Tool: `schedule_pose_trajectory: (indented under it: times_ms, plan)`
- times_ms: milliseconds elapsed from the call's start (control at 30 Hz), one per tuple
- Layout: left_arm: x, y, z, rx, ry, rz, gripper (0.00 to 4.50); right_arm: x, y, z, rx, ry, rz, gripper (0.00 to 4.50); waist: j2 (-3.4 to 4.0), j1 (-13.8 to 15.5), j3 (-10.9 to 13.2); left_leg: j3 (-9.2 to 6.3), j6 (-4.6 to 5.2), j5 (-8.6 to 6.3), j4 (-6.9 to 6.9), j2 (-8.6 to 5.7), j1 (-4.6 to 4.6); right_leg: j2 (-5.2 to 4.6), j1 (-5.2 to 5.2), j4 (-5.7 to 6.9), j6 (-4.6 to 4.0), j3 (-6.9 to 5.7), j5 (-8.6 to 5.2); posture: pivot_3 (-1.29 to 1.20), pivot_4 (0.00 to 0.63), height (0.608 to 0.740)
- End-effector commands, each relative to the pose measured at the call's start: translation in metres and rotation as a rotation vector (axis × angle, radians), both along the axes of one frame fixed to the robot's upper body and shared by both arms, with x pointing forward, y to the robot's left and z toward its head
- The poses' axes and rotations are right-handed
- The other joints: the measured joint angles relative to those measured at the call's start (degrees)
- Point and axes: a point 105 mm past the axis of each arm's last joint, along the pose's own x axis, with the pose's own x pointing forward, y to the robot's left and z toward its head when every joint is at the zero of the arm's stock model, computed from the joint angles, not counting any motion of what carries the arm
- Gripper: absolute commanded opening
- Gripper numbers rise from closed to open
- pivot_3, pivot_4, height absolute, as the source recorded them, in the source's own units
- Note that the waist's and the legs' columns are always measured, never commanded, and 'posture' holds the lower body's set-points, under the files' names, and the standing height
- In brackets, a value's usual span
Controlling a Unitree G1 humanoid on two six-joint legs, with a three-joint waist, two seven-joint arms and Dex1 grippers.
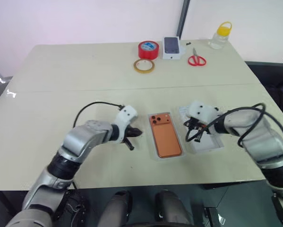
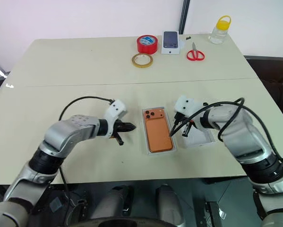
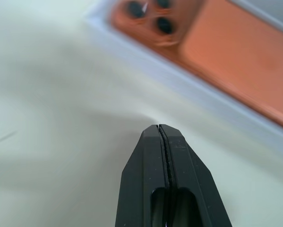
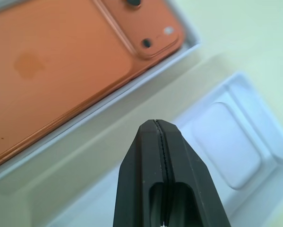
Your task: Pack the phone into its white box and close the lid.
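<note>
room: pale wall behind, a dark upright post at the far edge
tabletop (image 1: pixel 61 75): broad cream surface with a seam across it; red tape roll (image 1: pixel 148 49), tan tape ring (image 1: pixel 144 65), small white box (image 1: pixel 172 48), red scissors (image 1: pixel 196 60) and a yellow-capped bottle (image 1: pixel 220 36) sit well apart at the far side
white box (image 1: pixel 156 153): near the front edge, long axis running away from the robot
phone (image 1: pixel 164 135): already lying in the white box, back up, lenses at the far end
white lid, inside up: just right of the box, under the right arm
left pincer (image 1: pixel 134 133): pressed together, empty, just left of the box
right pincer (image 2: pixel 172 134): pressed together, empty, tip over the lid's left edge, the nearer one for the lid
</note>
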Motion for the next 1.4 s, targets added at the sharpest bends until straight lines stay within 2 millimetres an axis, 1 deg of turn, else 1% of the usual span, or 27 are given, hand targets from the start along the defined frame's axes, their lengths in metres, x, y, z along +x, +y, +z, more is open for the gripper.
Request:
schedule_pose_trajectory:
  times_ms: [33, 100, 133, 167, 200, 233, 333, 500, 733, 767, 800, 867, 967, 1000, 1033, 1100, 1200, 1233, 1300, 1367, 1400]
  plan:
    - [0.002, 0.009, 0.034, -0.098, -0.167, -0.022, 0.0, -0.005, 0.003, 0.014, 0.094, 0.035, -0.021, 0.85, -0.01, 0.15, 0.0, 0.0, 0.0, 0.0, 0.0, -0.01, 0.0, -0.01, 0.0, -0.01, 0.0, 0.0, 0.0, 0.0, 0.15, 0.74]
    - [-0.006, 0.013, 0.038, -0.113, -0.208, -0.07, 0.0, -0.006, 0.001, 0.012, 0.139, 0.093, -0.077, 1.76, 0.0, 0.18, 0.0, 0.0, 0.01, -0.01, 0.0, -0.01, -0.01, -0.02, 0.02, -0.05, 0.0, -0.01, 0.0, 0.0, 0.15, 0.74]
    - [-0.01, 0.014, 0.039, -0.113, -0.239, -0.103, 0.0, -0.004, 0.0, 0.011, 0.157, 0.113, -0.123, 2.32, 0.0, 0.15, 0.0, 0.0, 0.02, -0.01, 0.0, -0.01, -0.01, -0.03, 0.02, -0.06, 0.0, -0.01, 0.0, 0.0, 0.15, 0.74]
    - [-0.015, 0.016, 0.039, -0.105, -0.267, -0.132, 0.0, -0.003, -0.001, 0.01, 0.166, 0.13, -0.161, 2.83, 0.0, 0.14, 0.0, 0.0, 0.02, -0.01, -0.01, -0.01, -0.01, -0.03, 0.02, -0.06, -0.01, 0.0, 0.0, 0.0, 0.15, 0.74]
    - [-0.018, 0.017, 0.037, -0.092, -0.289, -0.156, 0.0, -0.002, -0.002, 0.008, 0.17, 0.146, -0.187, 3.44, 0.01, 0.05, 0.0, 0.0, 0.02, -0.01, -0.01, -0.01, -0.01, -0.03, 0.02, -0.06, -0.01, 0.0, 0.0, 0.0, 0.15, 0.74]
    - [-0.022, 0.019, 0.033, -0.065, -0.312, -0.185, 0.0, -0.003, -0.004, 0.006, 0.175, 0.171, -0.215, 3.89, 0.02, 0.09, 0.01, 0.01, 0.02, -0.01, -0.01, -0.01, -0.01, -0.03, 0.02, -0.06, -0.01, 0.0, 0.01, 0.0, 0.15, 0.74]
    - [-0.036, 0.021, 0.025, -0.022, -0.355, -0.265, 0.0, -0.001, -0.006, 0.003, 0.222, 0.229, -0.306, 3.89, 0.03, 0.09, 0.01, 0.01, 0.03, -0.02, -0.04, 0.0, -0.01, -0.03, 0.0, -0.06, -0.02, 0.0, 0.01, 0.0, 0.15, 0.74]
    - [-0.048, 0.019, 0.022, -0.033, -0.379, -0.317, 0.0, -0.001, -0.008, -0.006, 0.249, 0.295, -0.4, 3.89, 0.06, 0.23, 0.03, 0.02, 0.21, -0.12, -0.04, -0.01, -0.02, -0.06, 0.02, -0.09, -0.03, 0.0, 0.01, 0.0, 0.15, 0.74]
    - [-0.05, 0.016, 0.019, -0.04, -0.379, -0.317, 0.0, 0.0, -0.012, -0.025, 0.217, 0.322, -0.492, 3.89, 0.07, 0.03, 0.03, 0.02, 0.28, -0.16, -0.05, 0.0, -0.02, -0.04, 0.01, -0.08, -0.02, 0.0, 0.01, 0.0, 0.15, 0.74]
    - [-0.051, 0.015, 0.019, -0.043, -0.379, -0.317, 0.0, 0.0, -0.012, -0.026, 0.216, 0.321, -0.498, 3.36, 0.07, 0.02, 0.03, 0.02, 0.28, -0.16, -0.05, 0.0, -0.02, -0.04, 0.0, -0.08, -0.02, -0.01, 0.01, 0.0, 0.15, 0.74]
    - [-0.051, 0.015, 0.019, -0.045, -0.379, -0.318, 0.0, 0.001, -0.012, -0.026, 0.215, 0.32, -0.503, 3.05, 0.08, 0.02, 0.03, 0.02, 0.28, -0.16, -0.05, 0.0, -0.02, -0.04, 0.0, -0.07, -0.02, -0.01, 0.01, 0.0, 0.15, 0.74]
    - [-0.052, 0.014, 0.018, -0.047, -0.378, -0.321, 0.0, 0.002, -0.012, -0.028, 0.209, 0.31, -0.516, 2.13, 0.08, 0.0, 0.03, 0.02, 0.25, -0.14, -0.04, 0.0, -0.02, -0.03, 0.01, -0.07, -0.02, -0.01, 0.01, 0.0, 0.15, 0.74]
    - [-0.051, 0.015, 0.018, -0.05, -0.377, -0.314, 0.0, 0.002, -0.012, -0.03, 0.199, 0.299, -0.528, 0.47, 0.08, 0.08, 0.02, 0.02, 0.25, -0.14, -0.03, 0.0, -0.01, -0.04, 0.03, -0.07, -0.02, -0.01, 0.01, 0.0, 0.15, 0.74]
    - [-0.051, 0.015, 0.018, -0.052, -0.377, -0.312, 0.0, 0.002, -0.011, -0.031, 0.198, 0.297, -0.529, 0.03, 0.08, 0.08, 0.02, 0.02, 0.26, -0.14, -0.02, -0.01, -0.01, -0.04, 0.03, -0.07, -0.02, -0.01, 0.01, 0.0, 0.15, 0.74]
    - [-0.051, 0.015, 0.018, -0.054, -0.377, -0.309, 0.0, 0.002, -0.011, -0.031, 0.199, 0.293, -0.53, 0.03, 0.08, 0.04, 0.02, 0.02, 0.26, -0.15, -0.01, -0.01, -0.01, -0.04, 0.04, -0.07, -0.02, -0.01, 0.01, 0.0, 0.15, 0.74]
    - [-0.047, 0.018, 0.019, -0.058, -0.383, -0.272, 0.0, 0.007, -0.009, -0.023, 0.23, 0.256, -0.539, 0.03, 0.08, -0.04, 0.02, 0.02, 0.27, -0.15, -0.01, -0.01, -0.01, -0.04, 0.04, -0.07, -0.02, -0.01, 0.01, 0.0, 0.15, 0.74]
    - [-0.031, 0.039, 0.02, -0.072, -0.39, -0.104, 0.0, 0.025, -0.008, 0.014, 0.392, 0.155, -0.57, 0.03, 0.14, -0.44, 0.06, 0.03, 0.28, -0.16, -0.03, 0.0, 0.0, -0.02, 0.0, 0.0, -0.02, 0.01, 0.01, 0.0, 0.15, 0.74]
    - [-0.028, 0.043, 0.021, -0.074, -0.391, -0.07, 0.0, 0.028, -0.007, 0.021, 0.424, 0.138, -0.572, 0.03, 0.19, -0.44, 0.08, 0.05, 0.29, -0.16, -0.03, 0.0, 0.01, -0.01, -0.03, 0.03, -0.02, 0.03, 0.01, 0.0, 0.15, 0.74]
    - [-0.017, 0.059, 0.026, -0.105, -0.409, 0.05, 0.0, 0.031, 0.01, 0.047, 0.632, 0.16, -0.474, 0.03, 0.19, -0.31, 0.08, 0.06, 0.27, -0.15, -0.04, 0.01, 0.01, 0.0, -0.06, 0.07, -0.02, 0.03, 0.01, 0.0, 0.15, 0.74]
    - [-0.011, 0.067, 0.029, -0.127, -0.418, 0.116, 0.0, 0.031, 0.023, 0.061, 0.768, 0.19, -0.394, 0.03, 0.19, -0.22, 0.08, 0.05, 0.21, -0.11, -0.05, 0.02, 0.01, 0.02, -0.05, 0.06, -0.02, 0.02, 0.01, 0.0, 0.15, 0.74]
    - [-0.01, 0.069, 0.03, -0.132, -0.419, 0.128, 0.0, 0.031, 0.026, 0.064, 0.798, 0.201, -0.375, 0.03, 0.19, -0.12, 0.08, 0.05, 0.2, -0.11, -0.05, 0.03, 0.01, 0.02, -0.04, 0.05, -0.02, 0.02, 0.01, 0.0, 0.15, 0.74]
